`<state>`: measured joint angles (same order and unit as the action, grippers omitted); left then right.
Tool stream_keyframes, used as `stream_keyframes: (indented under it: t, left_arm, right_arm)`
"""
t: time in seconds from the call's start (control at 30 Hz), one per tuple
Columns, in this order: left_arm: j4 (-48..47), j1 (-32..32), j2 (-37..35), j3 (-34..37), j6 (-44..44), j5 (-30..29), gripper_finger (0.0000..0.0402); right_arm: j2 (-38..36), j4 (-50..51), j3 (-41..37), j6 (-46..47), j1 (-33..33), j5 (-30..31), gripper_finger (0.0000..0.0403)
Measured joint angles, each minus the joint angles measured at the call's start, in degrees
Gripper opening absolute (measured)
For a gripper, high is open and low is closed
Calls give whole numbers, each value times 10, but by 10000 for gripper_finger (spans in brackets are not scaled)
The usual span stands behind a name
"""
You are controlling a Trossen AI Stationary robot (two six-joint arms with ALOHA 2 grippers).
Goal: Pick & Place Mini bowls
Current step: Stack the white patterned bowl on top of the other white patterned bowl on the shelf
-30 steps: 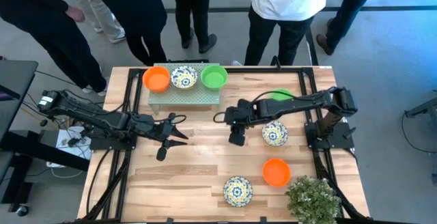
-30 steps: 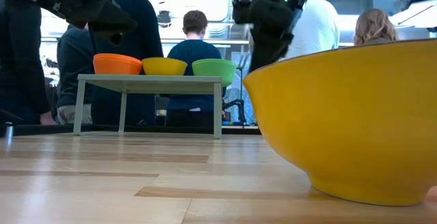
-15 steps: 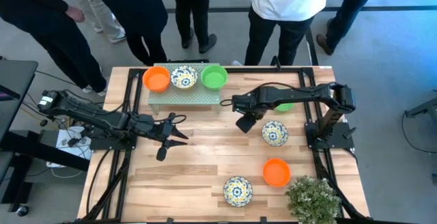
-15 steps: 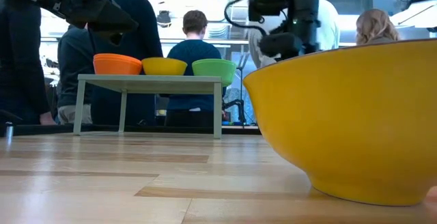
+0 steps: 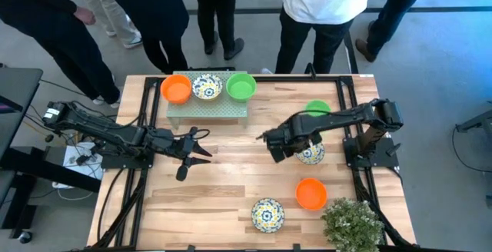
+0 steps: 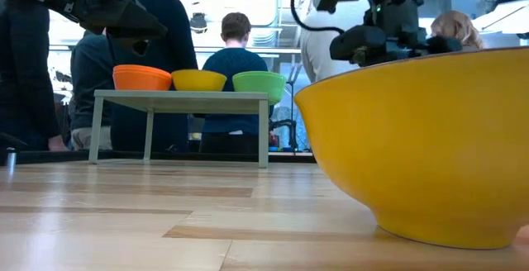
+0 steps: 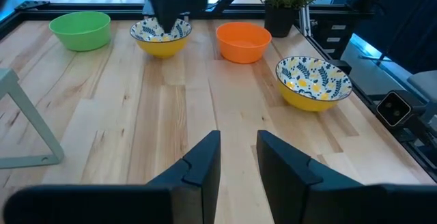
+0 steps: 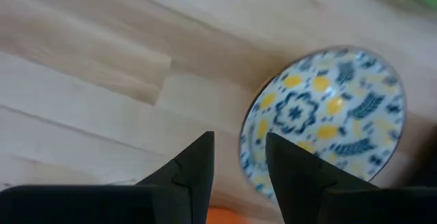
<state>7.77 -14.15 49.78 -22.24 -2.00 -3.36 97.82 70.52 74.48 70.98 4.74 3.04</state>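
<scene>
Three mini bowls stand on a low green shelf (image 5: 207, 106) at the far edge: orange (image 5: 176, 89), floral (image 5: 206, 87) and green (image 5: 241, 86). On the table sit a green bowl (image 5: 317, 107), a floral bowl (image 5: 311, 155), an orange bowl (image 5: 310, 193) and another floral bowl (image 5: 267, 214). My right gripper (image 8: 239, 156) is open and points down over the first floral bowl (image 8: 328, 121), one finger on each side of its rim, not touching. My left gripper (image 7: 239, 149) hovers open at the table's left, holding nothing.
A bushy green plant (image 5: 351, 223) stands at the near right corner. The near floral bowl's yellow outside (image 6: 430, 139) fills the right of the low view. Several people stand beyond the far edge. Bare wood lies between the two arms.
My right gripper has swung from the table's middle toward the right, over the floral bowl. It has rolled about its own line and tipped from slanting to pointing straight down. Its fingers have stayed open. No bowl has moved.
</scene>
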Motion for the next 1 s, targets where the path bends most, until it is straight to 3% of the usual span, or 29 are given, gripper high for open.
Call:
stream_keyframes:
  t: [0.33,0.67,1.0]
  left_arm:
    - [0,0,0,0,0,0,97]
    - [0,0,0,0,0,0,97]
    - [0,0,0,0,0,0,97]
  right_arm:
    - [0,-23,-45,95,60,14,127]
    - [0,-124,-95,24,65,2,127]
    - [0,-121,-96,-75,63,34,125]
